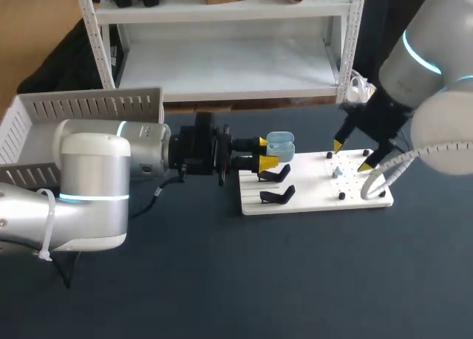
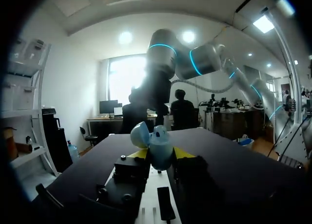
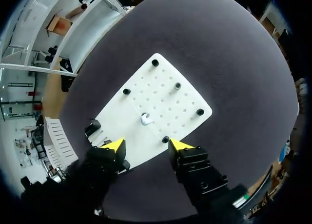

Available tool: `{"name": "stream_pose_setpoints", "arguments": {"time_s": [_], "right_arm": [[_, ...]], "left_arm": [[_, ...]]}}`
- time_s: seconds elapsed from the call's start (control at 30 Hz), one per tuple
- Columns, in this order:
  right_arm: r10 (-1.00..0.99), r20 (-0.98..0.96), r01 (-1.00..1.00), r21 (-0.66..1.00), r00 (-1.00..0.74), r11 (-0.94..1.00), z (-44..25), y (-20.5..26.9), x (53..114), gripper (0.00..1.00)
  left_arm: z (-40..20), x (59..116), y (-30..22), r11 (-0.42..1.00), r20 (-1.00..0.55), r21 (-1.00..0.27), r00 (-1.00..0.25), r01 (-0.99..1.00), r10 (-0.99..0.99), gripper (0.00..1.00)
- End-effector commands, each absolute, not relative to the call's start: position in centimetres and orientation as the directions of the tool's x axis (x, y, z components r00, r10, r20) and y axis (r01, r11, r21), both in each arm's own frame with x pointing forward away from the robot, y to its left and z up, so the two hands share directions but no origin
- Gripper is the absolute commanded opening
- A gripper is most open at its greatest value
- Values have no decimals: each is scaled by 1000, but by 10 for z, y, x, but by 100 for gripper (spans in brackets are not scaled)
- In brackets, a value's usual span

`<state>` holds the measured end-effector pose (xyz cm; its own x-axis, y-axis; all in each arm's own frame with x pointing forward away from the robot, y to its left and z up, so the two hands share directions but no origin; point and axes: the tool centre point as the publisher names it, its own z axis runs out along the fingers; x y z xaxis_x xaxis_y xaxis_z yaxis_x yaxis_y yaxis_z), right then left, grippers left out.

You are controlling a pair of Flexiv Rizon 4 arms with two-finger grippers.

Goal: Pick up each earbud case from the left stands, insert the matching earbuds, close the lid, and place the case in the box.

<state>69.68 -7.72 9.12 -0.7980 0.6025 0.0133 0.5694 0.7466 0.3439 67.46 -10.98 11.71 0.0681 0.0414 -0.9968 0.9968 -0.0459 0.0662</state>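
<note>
dark bench (image 1: 295, 280), one white board (image 1: 310, 200) on it: two black stands (image 1: 275, 175), five black pegs (image 3: 178, 86), one small pale earbud (image 3: 146, 119). one light blue earbud case (image 1: 280, 145), lid open, was clamped in the left end effector (image 1: 264, 153) by the stands. right end effector (image 3: 147, 146) hung spread apart over the pegs. one white slatted box (image 1: 89, 106) stood far left.
</note>
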Motion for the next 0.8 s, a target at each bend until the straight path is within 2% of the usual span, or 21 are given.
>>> {"name": "stream_pose_setpoints", "arguments": {"time_s": [0.03,0.2,0.33,0.37,0.47,0.8], "right_arm": [[555,5,521,353,-832,777,83,-72,695,64],[482,-54,442,323,-874,837,76,-71,693,65],[445,-93,400,305,-891,865,72,-70,697,62],[442,-96,397,303,-892,867,71,-70,699,56],[433,-102,387,299,-896,872,68,-68,701,50],[454,-100,410,294,-885,864,51,-66,705,46]], "left_arm": [[116,675,-110,-45,-997,68,69,997,39,0],[116,675,-110,-45,-997,68,69,997,39,0],[116,675,-110,-45,-997,68,69,997,39,0],[116,675,-110,-45,-997,68,69,997,39,0],[116,675,-110,-45,-997,68,69,997,39,0],[116,675,-110,-45,-997,68,69,997,39,0]]}}
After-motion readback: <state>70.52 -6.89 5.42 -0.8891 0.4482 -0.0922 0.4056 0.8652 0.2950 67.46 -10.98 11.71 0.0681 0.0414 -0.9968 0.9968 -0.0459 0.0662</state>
